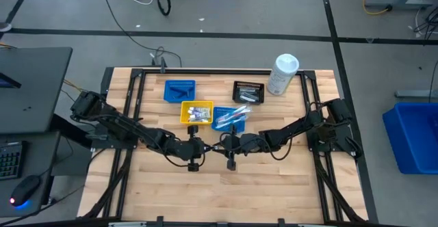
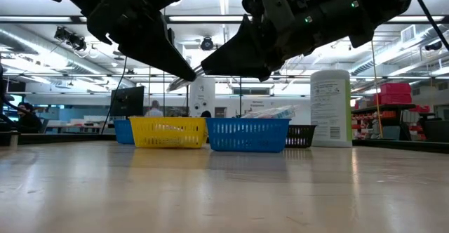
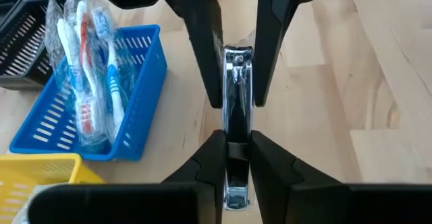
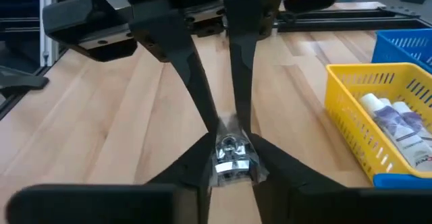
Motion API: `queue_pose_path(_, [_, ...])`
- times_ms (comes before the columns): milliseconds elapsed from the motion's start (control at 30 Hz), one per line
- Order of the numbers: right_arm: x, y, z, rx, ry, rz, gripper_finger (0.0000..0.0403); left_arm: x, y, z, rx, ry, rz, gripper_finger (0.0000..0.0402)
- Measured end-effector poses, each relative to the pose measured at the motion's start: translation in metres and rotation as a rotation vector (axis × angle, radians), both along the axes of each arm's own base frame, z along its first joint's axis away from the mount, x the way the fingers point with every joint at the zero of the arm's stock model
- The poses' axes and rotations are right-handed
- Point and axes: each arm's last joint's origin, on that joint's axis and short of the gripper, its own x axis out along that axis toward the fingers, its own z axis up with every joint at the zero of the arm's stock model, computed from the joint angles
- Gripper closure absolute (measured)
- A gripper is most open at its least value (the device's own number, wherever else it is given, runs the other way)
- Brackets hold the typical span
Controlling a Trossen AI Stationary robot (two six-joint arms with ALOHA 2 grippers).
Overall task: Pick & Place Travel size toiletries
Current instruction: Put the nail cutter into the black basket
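Note:
A silvery nail clipper (image 3: 237, 109) hangs in the air above the middle of the table (image 1: 274, 179), between both grippers. My left gripper (image 3: 236, 166) comes in from the table's left and is shut on the clipper's tail end. My right gripper (image 4: 233, 163) comes in from the right and is shut on the end with the rivet. In the high view the two grippers meet tip to tip at the clipper (image 1: 213, 145). The low view shows the clipper (image 2: 184, 81) well above the wood. Packed toothbrushes (image 3: 84, 82) lie in a blue bin (image 3: 138, 96). My left gripper pinches the clipper's tail end (image 3: 237, 146) between its two fingers, slanting down, from the table's left, with the fingers lying across the clipper. The clipper is lifted clear but tilted, its left end lower. My right gripper pinches the clipper's rivet end (image 4: 233, 153) between its two fingers, slanting slightly down, from the table's right, in line with the clipper. Its fingers (image 3: 206, 62) flank that end opposite my left fingertips.
Beyond the grippers stand a yellow bin (image 1: 196, 112) with mini tubes, the blue bin (image 1: 229, 116) with toothbrushes, another blue bin (image 1: 180, 90), a black bin (image 1: 248, 92) and a large white canister (image 1: 282, 73). Bare wood lies toward the near edge.

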Motion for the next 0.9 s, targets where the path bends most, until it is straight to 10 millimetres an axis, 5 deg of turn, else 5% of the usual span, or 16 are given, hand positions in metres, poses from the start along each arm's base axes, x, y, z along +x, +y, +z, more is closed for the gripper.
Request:
queue_pose_path(633, [-0.006,0.005,-0.009,0.036,0.104,-0.008,0.0341,0.001,0.000,0.001,-0.069,-0.022,0.049,0.0267])
queue_pose_path(900, [-0.037,0.001,0.032,-0.015,0.225,-0.066,0.0340,0.001,0.000,0.001,-0.071,-0.021,0.050,0.0265])
